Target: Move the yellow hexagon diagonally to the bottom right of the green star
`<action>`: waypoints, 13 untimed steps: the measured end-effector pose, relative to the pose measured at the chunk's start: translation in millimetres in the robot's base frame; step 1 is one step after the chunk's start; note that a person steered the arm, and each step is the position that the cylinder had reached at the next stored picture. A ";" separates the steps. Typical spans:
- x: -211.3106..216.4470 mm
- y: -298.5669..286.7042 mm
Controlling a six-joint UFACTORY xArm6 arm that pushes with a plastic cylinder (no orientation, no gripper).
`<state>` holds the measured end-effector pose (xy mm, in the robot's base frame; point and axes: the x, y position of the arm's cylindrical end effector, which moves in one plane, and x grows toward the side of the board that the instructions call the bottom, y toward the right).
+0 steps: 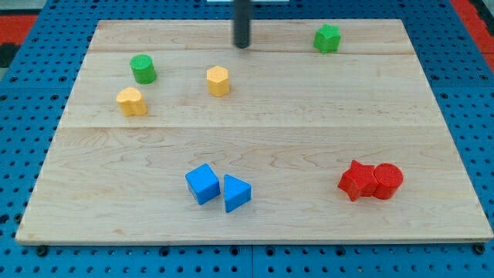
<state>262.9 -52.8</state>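
The yellow hexagon [218, 80] lies in the upper left part of the wooden board [255, 127]. The green star [327, 38] lies near the view's top, right of centre. My tip [242, 45] rests on the board near the top edge, above and a little right of the yellow hexagon and well left of the green star. It touches no block.
A green cylinder [143, 69] and a yellow heart-like block [132, 101] lie at the left. A blue cube [203, 184] and blue triangle [236, 193] touch near the bottom centre. A red star [356, 180] and red cylinder [387, 181] touch at the lower right.
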 end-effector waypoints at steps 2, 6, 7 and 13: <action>90.6 -25.1; 125.8 160.4; 87.7 159.8; 26.3 -44.2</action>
<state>289.2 -97.0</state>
